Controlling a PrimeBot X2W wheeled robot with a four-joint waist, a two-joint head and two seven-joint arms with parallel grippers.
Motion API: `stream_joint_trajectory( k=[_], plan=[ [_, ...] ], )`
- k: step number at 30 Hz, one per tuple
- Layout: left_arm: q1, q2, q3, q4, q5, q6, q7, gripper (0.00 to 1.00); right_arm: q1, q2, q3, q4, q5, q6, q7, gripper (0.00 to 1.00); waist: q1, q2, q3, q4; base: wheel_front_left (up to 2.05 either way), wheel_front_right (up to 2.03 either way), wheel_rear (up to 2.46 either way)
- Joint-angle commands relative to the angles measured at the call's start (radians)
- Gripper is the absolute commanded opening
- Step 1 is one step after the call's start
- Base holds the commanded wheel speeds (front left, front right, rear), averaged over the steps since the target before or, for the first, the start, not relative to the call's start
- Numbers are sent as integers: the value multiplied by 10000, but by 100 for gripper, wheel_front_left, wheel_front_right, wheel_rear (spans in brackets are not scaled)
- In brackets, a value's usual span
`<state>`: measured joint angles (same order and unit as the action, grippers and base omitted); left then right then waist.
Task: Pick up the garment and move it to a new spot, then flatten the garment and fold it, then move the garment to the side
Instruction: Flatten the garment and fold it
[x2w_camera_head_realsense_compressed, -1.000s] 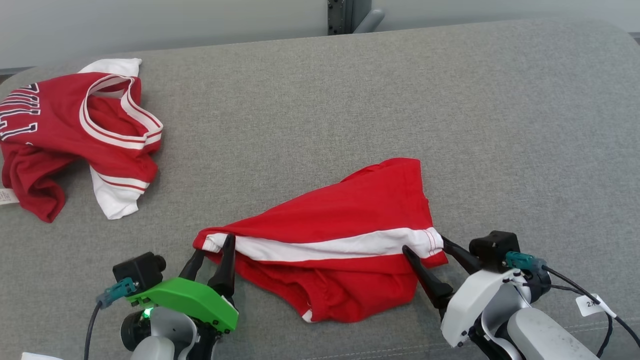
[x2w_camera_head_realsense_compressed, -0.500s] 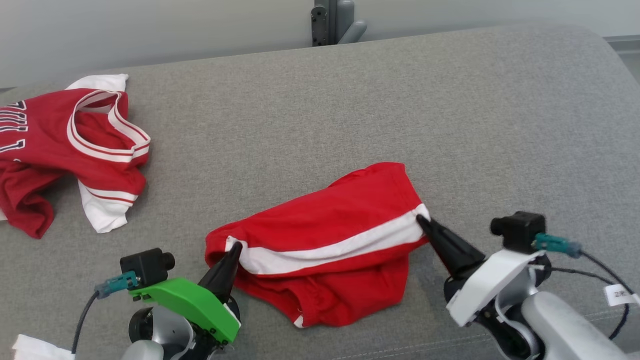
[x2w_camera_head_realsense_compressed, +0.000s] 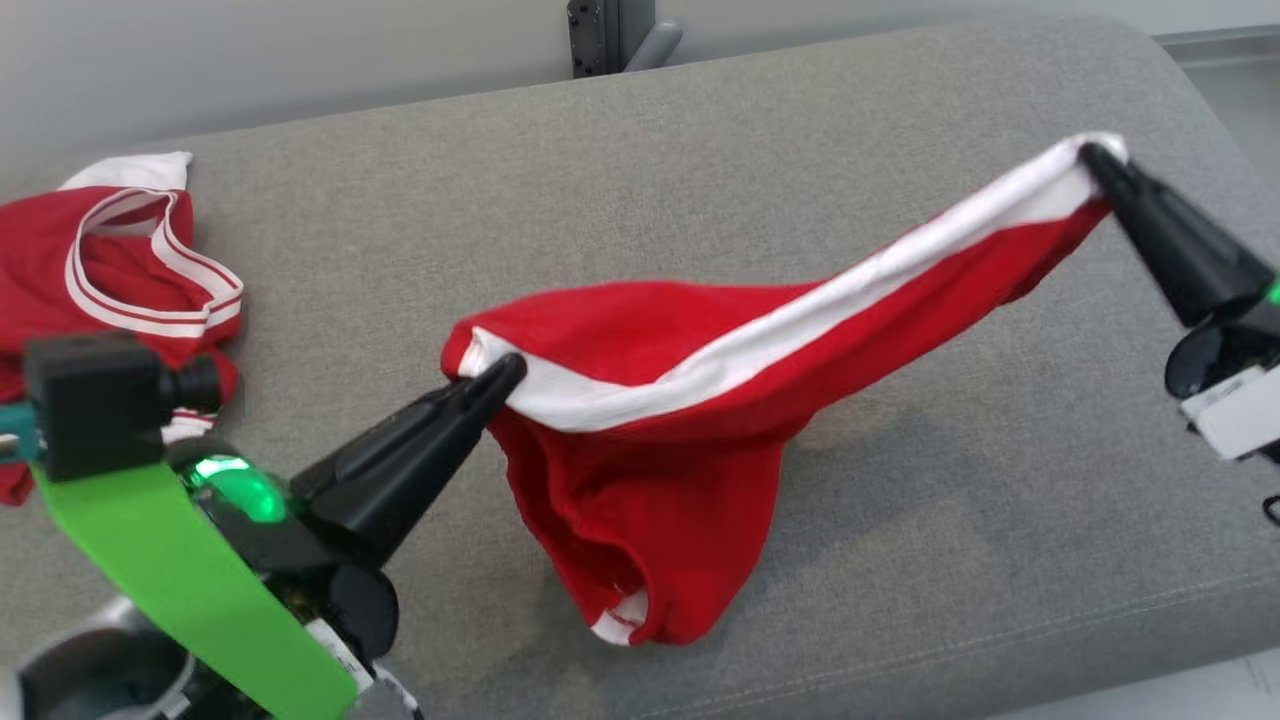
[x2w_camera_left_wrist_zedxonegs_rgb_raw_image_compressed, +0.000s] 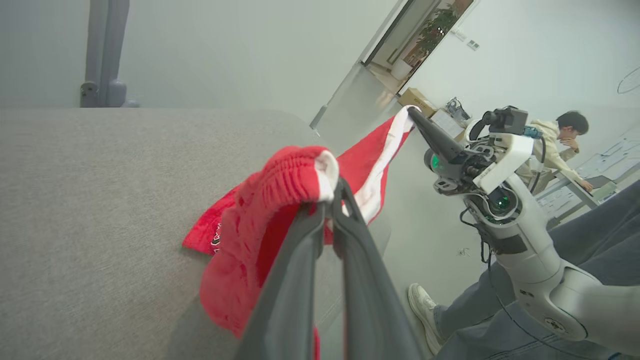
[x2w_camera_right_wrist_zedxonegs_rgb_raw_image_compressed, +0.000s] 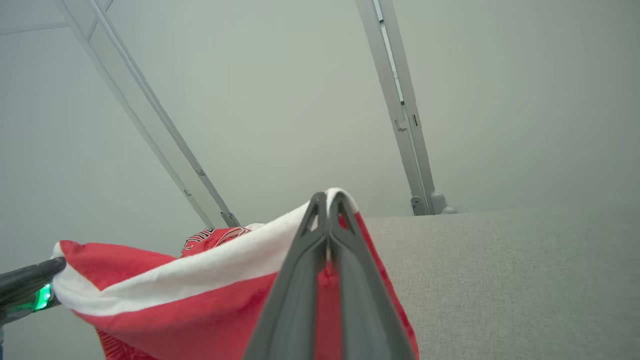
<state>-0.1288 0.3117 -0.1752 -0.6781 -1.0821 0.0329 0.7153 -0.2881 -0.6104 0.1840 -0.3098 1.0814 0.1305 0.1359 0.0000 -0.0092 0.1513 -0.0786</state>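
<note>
My left jaws and right jaws each pinch one end of the shorts (x2w_camera_head_realsense_compressed: 650, 420), stretched near-left to far-right, middle sagging over the cushion (x2w_camera_head_realsense_compressed: 800, 250).

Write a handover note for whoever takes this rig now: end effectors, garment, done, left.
Left end effector: shut on one end of the red shorts.
Right end effector: shut on the other end, held farther away.
Shorts hang between them over the grey cushion; a red jersey lies at the far left.
Done: pickup. Left: set down elsewhere, flatten, fold, move aside.
</note>
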Motion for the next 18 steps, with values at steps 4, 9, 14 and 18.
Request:
stream_joint_trajectory(
  k=[4, 9, 14, 18],
  plan=[
    [-2009, 390, 306, -633, -559, 805, 1088, 0, -1598, -219, -431, -20, 216, 4, 705, 0, 0, 92, 1025, -532, 0, 0, 0],
    [-5408, 975, 9, 845, 110, 1107, 2247, 0, -4455, 253, -383, 1183, -194, 4, 1151, 0, 0, 92, 2458, -817, 0, 0, 0],
    [-9132, 613, -723, 3750, 1419, 939, 2166, 0, -7699, 1374, -394, 3377, -1082, 2, 575, 0, 0, 92, 3869, -895, 0, 0, 0],
    [-12261, 103, -1307, 7026, 3152, 387, 786, 0, -10670, 2782, -611, 5910, -2158, 2, -867, 0, 0, 92, 4986, -1048, 0, 0, 0]
  ],
)
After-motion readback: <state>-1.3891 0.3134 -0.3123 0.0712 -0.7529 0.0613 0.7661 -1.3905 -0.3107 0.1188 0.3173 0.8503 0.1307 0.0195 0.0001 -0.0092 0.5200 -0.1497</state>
